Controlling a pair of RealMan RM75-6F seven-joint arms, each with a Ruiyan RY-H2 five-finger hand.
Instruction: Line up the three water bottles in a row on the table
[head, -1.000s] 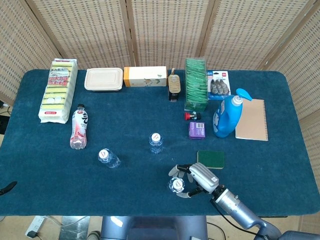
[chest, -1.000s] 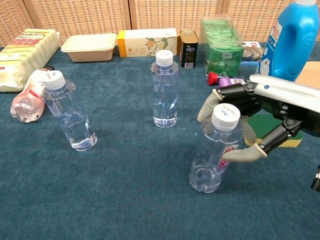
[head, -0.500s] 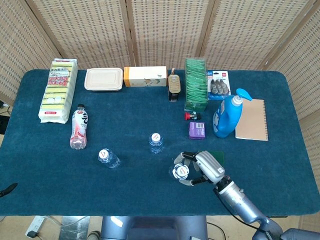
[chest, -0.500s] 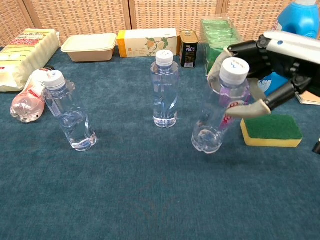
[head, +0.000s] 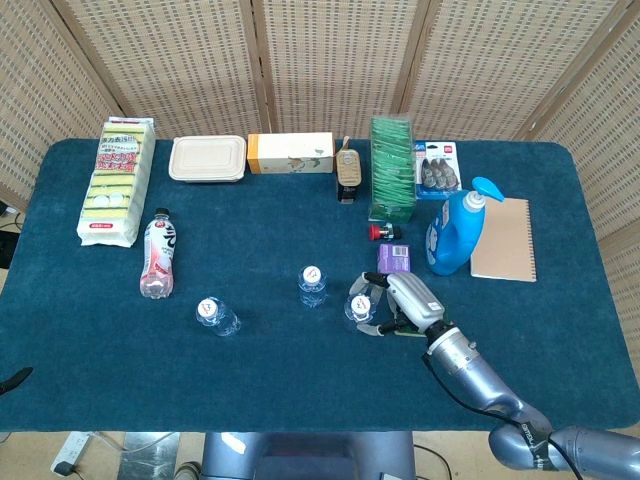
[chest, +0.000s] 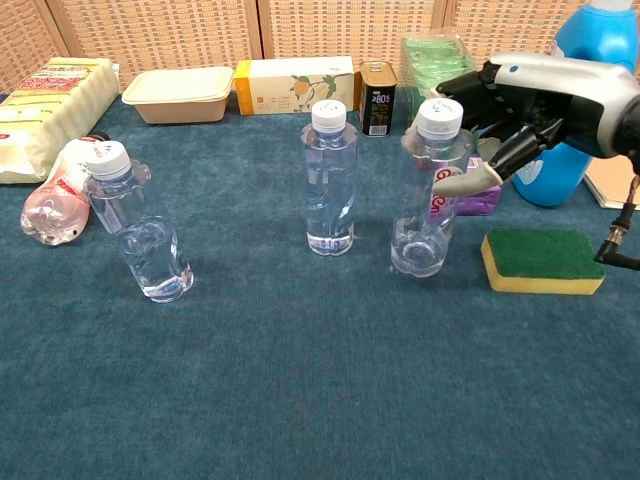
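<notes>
Three clear water bottles with white caps are on the blue cloth. The left bottle (head: 215, 314) (chest: 140, 225) leans to the left. Upright at the centre stands the middle bottle (head: 312, 283) (chest: 330, 180). Just to its right is the third bottle (head: 360, 306) (chest: 428, 195), its base at the cloth and slightly tilted. My right hand (head: 405, 303) (chest: 500, 110) grips it around the upper part. Only a dark tip of my left hand (head: 12, 378) shows at the left edge, away from the bottles.
A pink drink bottle (head: 158, 258) (chest: 55, 205) lies beside the left bottle. A green-yellow sponge (chest: 542, 262) sits right of the held bottle, with a purple box (head: 395, 258) and a blue detergent bottle (head: 455, 230) behind. Boxes, a can and packets line the far edge.
My right hand has carried the third bottle from the near edge away from me, to a spot beside the middle bottle. The other two bottles have not moved.
</notes>
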